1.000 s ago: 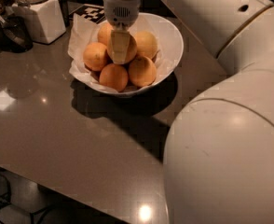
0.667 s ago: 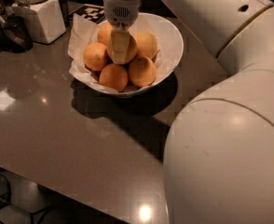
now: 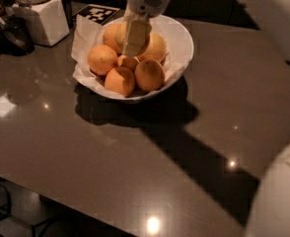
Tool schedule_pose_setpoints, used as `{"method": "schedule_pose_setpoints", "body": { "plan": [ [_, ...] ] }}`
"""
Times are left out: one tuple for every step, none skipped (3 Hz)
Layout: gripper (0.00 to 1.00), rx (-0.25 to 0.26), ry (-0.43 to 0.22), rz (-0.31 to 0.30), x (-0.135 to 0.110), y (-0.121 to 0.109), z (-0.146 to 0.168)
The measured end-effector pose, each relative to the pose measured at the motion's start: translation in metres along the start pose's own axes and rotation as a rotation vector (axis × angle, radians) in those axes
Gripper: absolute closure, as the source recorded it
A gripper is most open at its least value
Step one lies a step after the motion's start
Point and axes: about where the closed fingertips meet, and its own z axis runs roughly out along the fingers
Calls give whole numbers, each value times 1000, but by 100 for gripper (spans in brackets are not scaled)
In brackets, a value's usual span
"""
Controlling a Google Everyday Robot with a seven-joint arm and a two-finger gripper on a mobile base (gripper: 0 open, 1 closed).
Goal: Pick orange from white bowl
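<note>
On the desk (image 3: 135, 157), in the paper-lined white bowl (image 3: 184, 38), the orange (image 3: 156, 47) is held at the rear of the pile by the claw (image 3: 134, 39), which has closed on it.

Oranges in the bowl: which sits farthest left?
The fruit against the white bowl's left paper lining; the others sit further right. The gripper hangs over the back fruits.

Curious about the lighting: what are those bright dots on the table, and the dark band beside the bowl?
Camera view: the dots are probably lamp glare on the glossy table; the band is shadow from the bowl and arm, whose hand hangs over the oranges.
</note>
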Motion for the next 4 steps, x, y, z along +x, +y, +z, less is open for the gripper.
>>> {"method": "schedule_pose_setpoints", "body": {
  "plan": [
    [100, 34, -185, -20, 9, 13, -31],
    [100, 26, -252, 1, 13, 23, -45],
    [100, 25, -254, -11, 10, 30, -51],
    [100, 51, -317, 10, 5, 59, -71]
  ]
}}
